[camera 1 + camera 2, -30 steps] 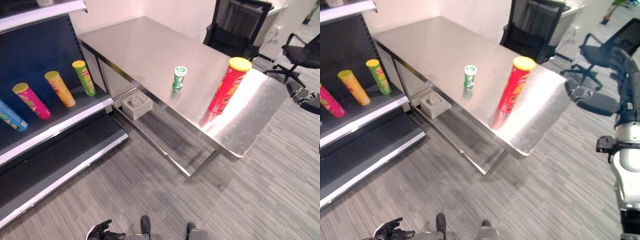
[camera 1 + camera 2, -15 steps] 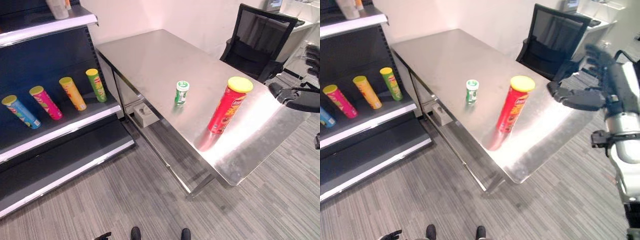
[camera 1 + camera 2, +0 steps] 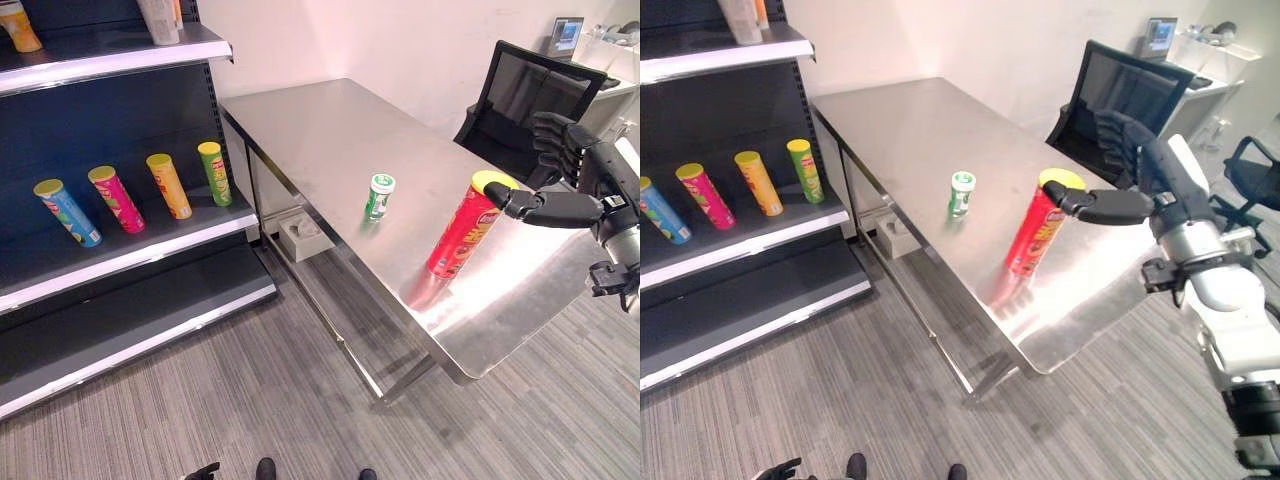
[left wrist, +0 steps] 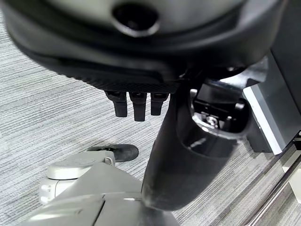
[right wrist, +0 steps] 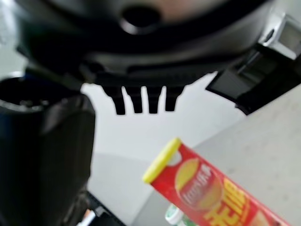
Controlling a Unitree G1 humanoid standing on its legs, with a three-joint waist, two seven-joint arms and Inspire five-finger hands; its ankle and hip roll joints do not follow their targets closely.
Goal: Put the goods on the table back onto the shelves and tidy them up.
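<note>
Fingers (image 3: 1120, 135) straight beside cylindrical red can (image 3: 1040, 228)

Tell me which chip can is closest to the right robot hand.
The red chip can with the yellow lid, upright on the steel table; the right robot hand is beside its top. The others stand on the shelf.

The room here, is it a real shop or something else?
Probably a mock shop set up in an office or lab. A retail shelf unit holds a row of crisp tubes, yet beside it stand a bare steel table and black office chairs, with a desk behind.
</note>
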